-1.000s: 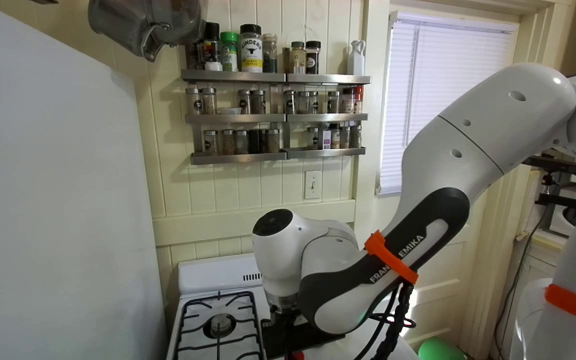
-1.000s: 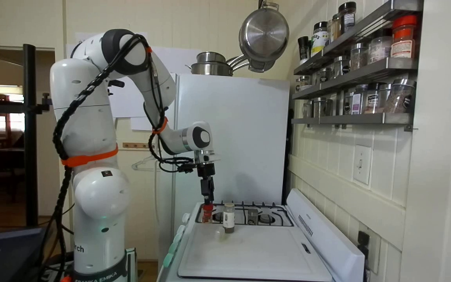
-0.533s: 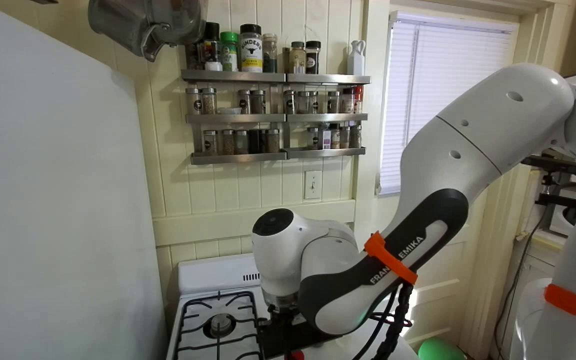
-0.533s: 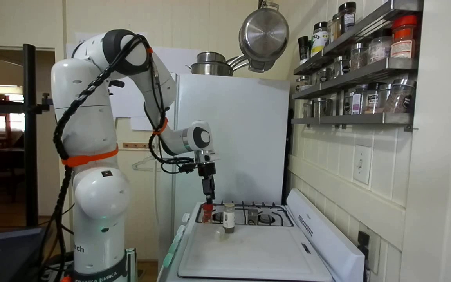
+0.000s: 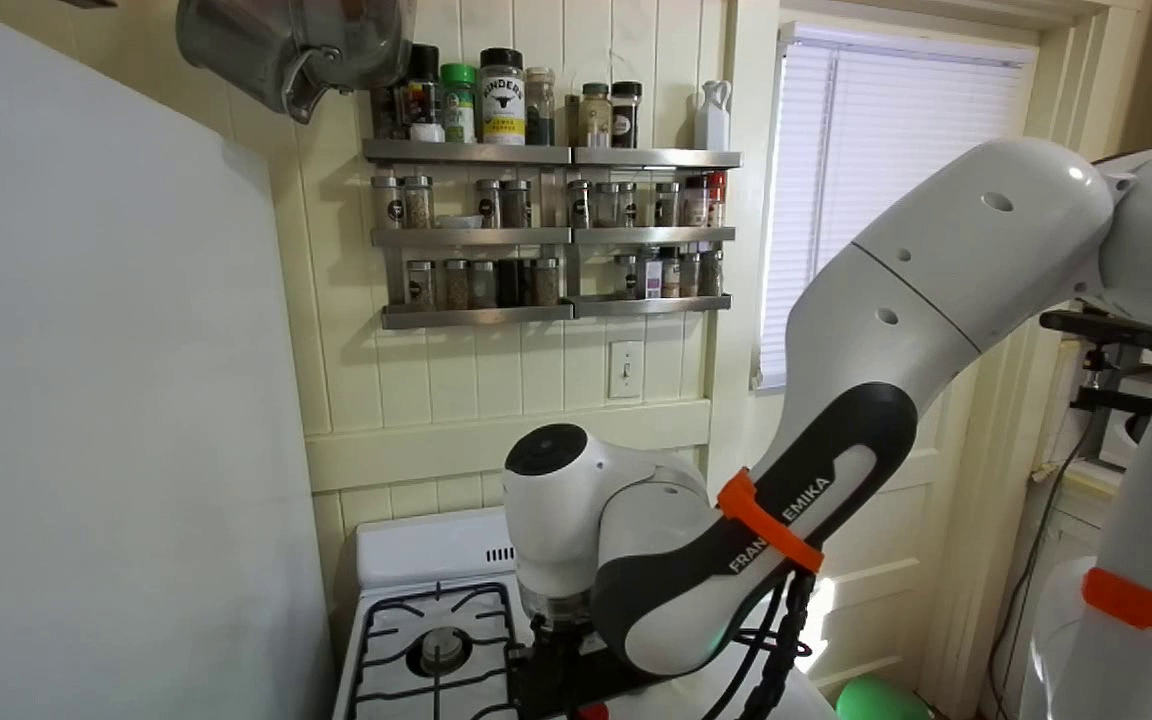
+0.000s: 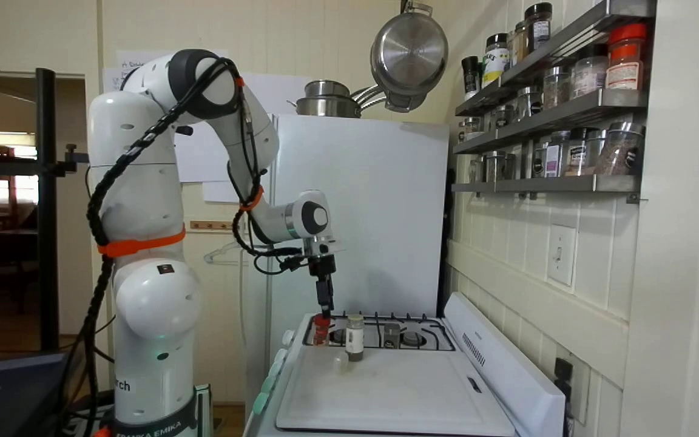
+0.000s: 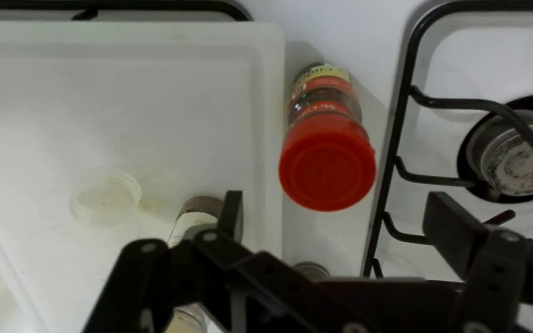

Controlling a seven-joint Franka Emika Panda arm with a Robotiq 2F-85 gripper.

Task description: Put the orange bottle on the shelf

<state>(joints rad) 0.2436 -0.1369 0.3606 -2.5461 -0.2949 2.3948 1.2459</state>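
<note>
Jaws wide apart with nothing held, near the edge of the flat white rimmed board [image 7: 132,106].
Pointing down, the black two-fingered gripper [image 7: 339,221] seems spread to pass around the broad cap of the small, round, clear-sided orange-red bottle [image 7: 326,162]. That bottle stands upright just off the board's edge, between it and the black metal burner grate [image 7: 461,103]; level white stovetop [image 7: 354,32] there probably gives it steady footing, though finger room beside it looks tight. Farther off, well above the board, is the grey metal three-tier wall shelf [image 5: 652,235], small clear jars [image 5: 580,205] set in rows, several labels outward, likely for quick picking.
</note>
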